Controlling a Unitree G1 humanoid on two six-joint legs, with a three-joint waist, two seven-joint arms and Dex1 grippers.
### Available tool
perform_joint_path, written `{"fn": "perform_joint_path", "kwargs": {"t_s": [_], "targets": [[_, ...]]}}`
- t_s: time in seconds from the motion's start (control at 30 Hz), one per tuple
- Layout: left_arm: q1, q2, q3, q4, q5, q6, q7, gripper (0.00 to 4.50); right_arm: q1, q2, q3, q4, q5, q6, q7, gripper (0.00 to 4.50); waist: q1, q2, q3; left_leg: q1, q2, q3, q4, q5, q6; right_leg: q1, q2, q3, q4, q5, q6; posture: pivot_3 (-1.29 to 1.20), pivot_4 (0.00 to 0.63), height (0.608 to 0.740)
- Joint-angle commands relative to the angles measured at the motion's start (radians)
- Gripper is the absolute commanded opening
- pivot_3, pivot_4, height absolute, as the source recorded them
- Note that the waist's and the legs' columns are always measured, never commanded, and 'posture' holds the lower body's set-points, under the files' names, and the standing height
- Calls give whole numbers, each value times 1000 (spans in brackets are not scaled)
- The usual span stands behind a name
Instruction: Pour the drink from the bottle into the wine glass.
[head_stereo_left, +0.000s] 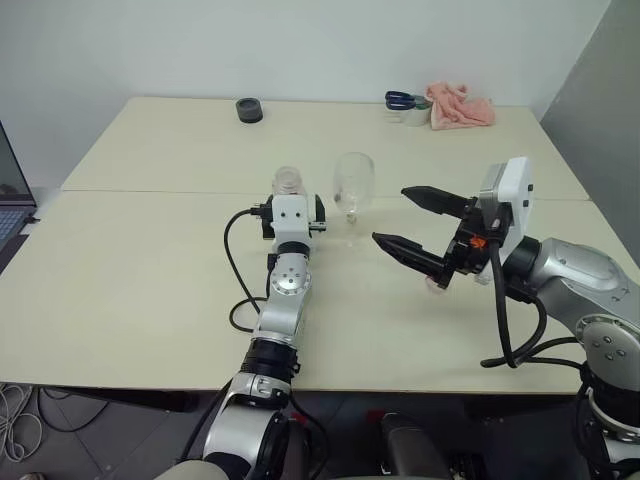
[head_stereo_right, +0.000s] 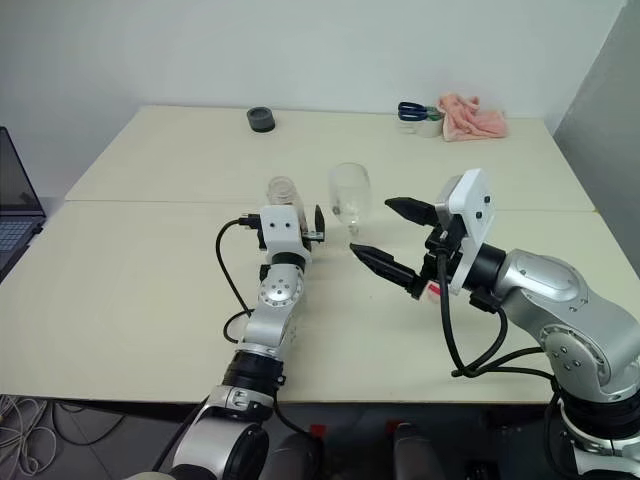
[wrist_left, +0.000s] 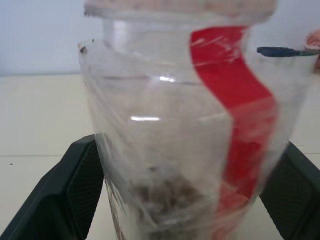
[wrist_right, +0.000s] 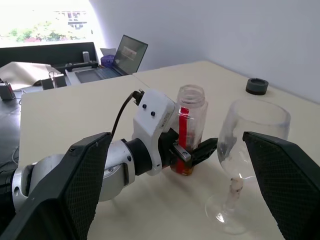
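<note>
Near the middle of the cream surface (head_stereo_left: 150, 290), the left hand (wrist_right: 192, 152) has its fingers closed around the capless bottle (wrist_right: 189, 127), upright beside the empty wine glass (wrist_right: 245, 160). A little amber drink (wrist_right: 184, 169) remains inside. The right hand (head_stereo_left: 425, 225) hovers with fingers spread wide, holding nothing.

You're getting bright, even light with soft shadows; the bottle (wrist_left: 185, 130) is blurring close up, window glare showing.

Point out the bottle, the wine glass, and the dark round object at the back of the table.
bottle (wrist_right: 192, 127), right wrist view, on its clear body.
wine glass (head_stereo_left: 354, 183), left eye view, on its bowl.
dark round object (head_stereo_left: 249, 110), left eye view, on its top.
</note>
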Motion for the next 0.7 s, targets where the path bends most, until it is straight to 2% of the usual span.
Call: {"fn": "perform_joint_path", "kwargs": {"t_s": [0.03,0.7], "targets": [[13,6,-4,-60,27,10,28,4476,-24,1,-6,-26,8,0,-15,4500,0,0,0,0,0,0,0,0,0,0,0,0,0,0,0,0,150,740],[-8,2,20,-24,-16,39,24,4476,27,6,-2,-24,-25,-46,17,4500,0,0,0,0,0,0,0,0,0,0,0,0,0,0,0,0,150,740]]}}
